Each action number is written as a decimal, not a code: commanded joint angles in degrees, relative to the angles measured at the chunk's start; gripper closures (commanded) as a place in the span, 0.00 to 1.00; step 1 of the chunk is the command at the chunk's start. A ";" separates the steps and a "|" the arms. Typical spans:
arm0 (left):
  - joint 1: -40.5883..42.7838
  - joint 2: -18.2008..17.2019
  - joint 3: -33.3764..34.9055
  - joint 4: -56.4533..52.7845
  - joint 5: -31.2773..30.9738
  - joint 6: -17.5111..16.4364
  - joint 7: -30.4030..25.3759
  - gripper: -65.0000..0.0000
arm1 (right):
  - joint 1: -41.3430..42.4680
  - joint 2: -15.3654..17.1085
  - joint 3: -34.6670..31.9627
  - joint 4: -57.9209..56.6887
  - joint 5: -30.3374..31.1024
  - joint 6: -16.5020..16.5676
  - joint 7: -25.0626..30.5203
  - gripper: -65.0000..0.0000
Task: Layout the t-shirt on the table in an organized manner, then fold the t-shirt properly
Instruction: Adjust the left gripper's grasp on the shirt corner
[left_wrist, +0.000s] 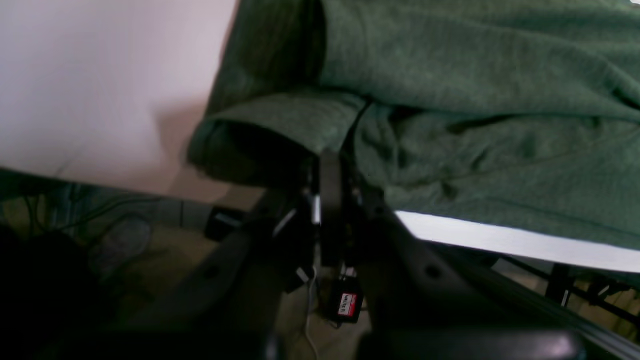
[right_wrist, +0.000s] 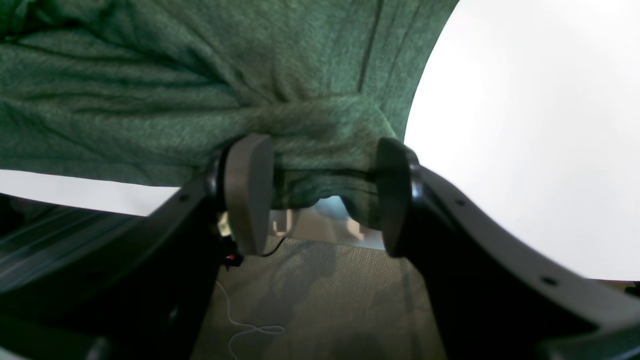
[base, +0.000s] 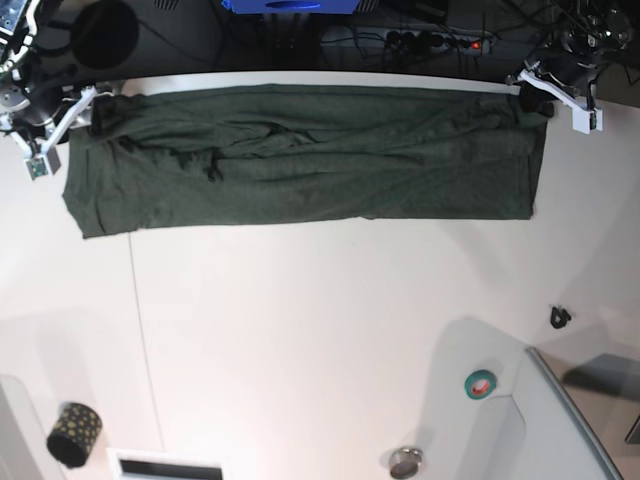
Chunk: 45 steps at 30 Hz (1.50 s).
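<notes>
1. The shirt (base: 300, 155) is lying as a long, wrinkled band along the far edge of the table (base: 300, 330), spanning nearly from the far-left to the far-right corner.
2. The wide middle of the table, between the shirt and the near edge, is offering open room for moving.
3. Small items are sitting only near the near edge: a dotted cup (base: 74, 433) at the near-left corner, a teal tape roll (base: 480, 382) and a small round object (base: 405, 461) toward the near-right corner, beside a grey tray (base: 575, 425). The contents of the cup and tray cannot be told.
4. The left gripper (left_wrist: 330, 170) is pressing its jaws together, pinching a folded shirt corner at the far-right corner; the cloth is ending just short of the table edge there.
5. The right gripper (right_wrist: 320, 192) is standing spread at the far-left corner, with a bunched shirt corner lying between the fingers (right_wrist: 247, 190); whether the pads are touching the cloth cannot be told.
</notes>
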 joint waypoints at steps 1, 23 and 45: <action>-0.68 -0.85 -0.37 1.03 -0.90 -0.36 -0.83 1.00 | 0.06 0.71 0.23 0.83 0.55 0.08 0.90 0.53; -7.62 -1.20 -0.46 -2.05 -0.64 -0.36 -1.01 1.00 | -0.11 1.94 0.23 0.83 0.55 0.08 0.90 0.53; -11.84 -2.17 -7.05 -9.34 -0.46 -0.36 -1.01 0.91 | 0.15 1.85 0.23 0.83 0.55 0.08 0.90 0.53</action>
